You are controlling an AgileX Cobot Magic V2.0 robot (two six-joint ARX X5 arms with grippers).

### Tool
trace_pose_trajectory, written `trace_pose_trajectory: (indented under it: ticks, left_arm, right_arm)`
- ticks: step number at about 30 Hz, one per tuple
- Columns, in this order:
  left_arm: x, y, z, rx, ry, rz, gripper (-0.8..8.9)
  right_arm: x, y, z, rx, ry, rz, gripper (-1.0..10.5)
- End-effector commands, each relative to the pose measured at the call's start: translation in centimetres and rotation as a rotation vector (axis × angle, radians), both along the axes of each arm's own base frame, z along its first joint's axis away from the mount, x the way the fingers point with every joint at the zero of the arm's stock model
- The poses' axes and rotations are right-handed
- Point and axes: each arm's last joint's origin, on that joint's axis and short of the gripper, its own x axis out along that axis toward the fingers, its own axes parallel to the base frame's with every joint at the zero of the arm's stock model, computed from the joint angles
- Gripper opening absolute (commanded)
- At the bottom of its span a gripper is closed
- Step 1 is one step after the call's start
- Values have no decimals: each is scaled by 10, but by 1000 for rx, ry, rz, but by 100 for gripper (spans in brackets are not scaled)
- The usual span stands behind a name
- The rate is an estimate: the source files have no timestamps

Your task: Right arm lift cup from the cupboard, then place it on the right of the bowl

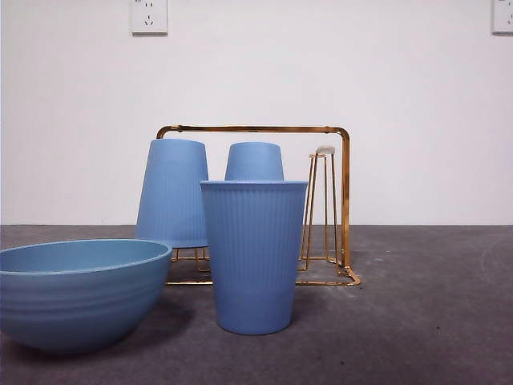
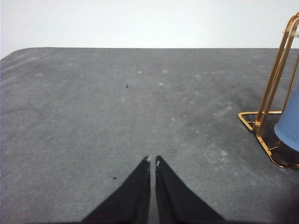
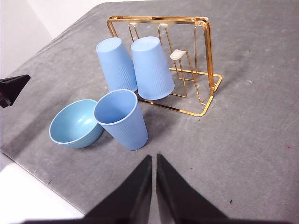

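Observation:
A periwinkle-blue ribbed cup (image 1: 254,255) (image 3: 121,118) stands upright on the grey table just right of the teal-blue bowl (image 1: 76,290) (image 3: 75,123). Behind them the gold wire cupboard (image 1: 345,200) (image 3: 205,44) (image 2: 273,84) carries two more blue cups upside down on its pegs (image 1: 172,192) (image 1: 254,161); one peg (image 1: 322,200) is bare. My right gripper (image 3: 153,158) is shut, holds nothing, and hovers back from the upright cup. My left gripper (image 2: 153,161) is shut over bare table, left of the cupboard. Neither gripper shows in the front view.
The table is a grey mat (image 1: 433,321) against a white wall with two sockets (image 1: 149,16). The table's near edge (image 3: 28,163) runs close to the bowl in the right wrist view. The other arm's black tip (image 3: 11,88) shows at that view's side.

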Motion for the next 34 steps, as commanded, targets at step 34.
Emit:
trace_pose_trajectory:
  ticks: [34]
  left_arm:
    - [1,0,-7,-6,26,4,19]
  right_arm:
    - [55,-12,-84,-142,-469,-534,14]
